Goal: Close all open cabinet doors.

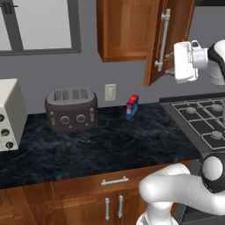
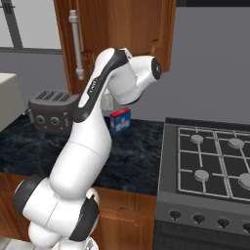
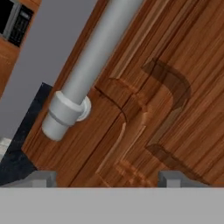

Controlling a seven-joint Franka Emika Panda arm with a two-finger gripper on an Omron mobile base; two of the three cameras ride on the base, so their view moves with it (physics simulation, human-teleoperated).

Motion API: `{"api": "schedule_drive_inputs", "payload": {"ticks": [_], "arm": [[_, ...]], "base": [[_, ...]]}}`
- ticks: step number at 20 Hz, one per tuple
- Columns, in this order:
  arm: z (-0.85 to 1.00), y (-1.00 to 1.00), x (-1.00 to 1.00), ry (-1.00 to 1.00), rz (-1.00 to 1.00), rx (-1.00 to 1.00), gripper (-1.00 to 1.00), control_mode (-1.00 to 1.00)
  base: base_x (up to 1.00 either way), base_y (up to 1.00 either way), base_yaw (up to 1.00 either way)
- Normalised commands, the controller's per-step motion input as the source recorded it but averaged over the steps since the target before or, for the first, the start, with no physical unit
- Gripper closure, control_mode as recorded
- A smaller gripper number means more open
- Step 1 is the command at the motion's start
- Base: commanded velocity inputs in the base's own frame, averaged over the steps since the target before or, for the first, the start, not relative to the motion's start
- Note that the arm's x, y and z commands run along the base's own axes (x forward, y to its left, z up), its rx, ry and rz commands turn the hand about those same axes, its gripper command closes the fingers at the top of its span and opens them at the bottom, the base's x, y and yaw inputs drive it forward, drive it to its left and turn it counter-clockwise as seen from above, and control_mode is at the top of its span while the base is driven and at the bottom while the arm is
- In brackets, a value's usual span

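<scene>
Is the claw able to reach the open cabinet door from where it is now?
Probably yes. The claw is already right at the open cabinet door, beside the lower end of its handle. In the hand view the door panel is very close, with nothing between.

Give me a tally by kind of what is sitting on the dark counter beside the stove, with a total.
Toaster: 1
Cream toaster oven: 1
Small blue and red box: 1
Total: 3
</scene>
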Motion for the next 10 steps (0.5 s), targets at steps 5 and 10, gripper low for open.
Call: {"api": "schedule_drive_inputs", "payload": {"ticks": [5, 10], "arm": [[0.2, 0.32, 0.8, 0.0, 0.0, -0.07, -1.0, -1.0], [0.08, 0.23, 0.9, 0.0, 0.0, -0.04, -1.0, -1.0]], "base": [[0.0, 0.0, 0.0], [0.0, 0.0, 0.0]]}}
